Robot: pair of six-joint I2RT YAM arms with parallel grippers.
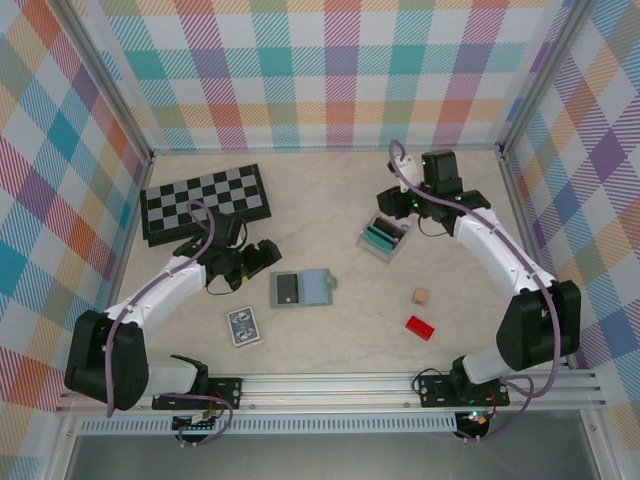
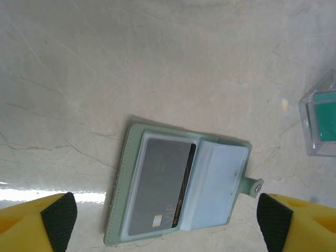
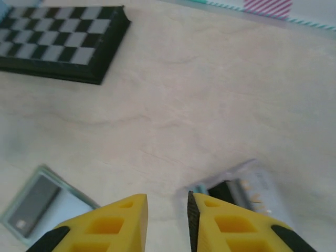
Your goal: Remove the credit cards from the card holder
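A robot test cell in a lab. From above, a pale marble-look tabletop [image 1: 330, 210] is boxed in on three sides by bright plaid walls [image 1: 340, 70] set in metal frame posts [image 1: 113, 95]. Along the bottom edge, an aluminium rail [image 1: 340, 383] carries a bolted left arm [image 1: 165, 285] and right arm [image 1: 495, 245]. Unrelated props lie scattered: a chessboard [image 1: 205, 200], a card holder [image 1: 302, 288], a red block [image 1: 420, 327].

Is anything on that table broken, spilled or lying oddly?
Nothing looks damaged or spilled. The card holder lies open and flat, with a dark card tucked in one pocket. The chessboard and the clear tray sit at slight angles, but that looks like loose placement, not a mishap.
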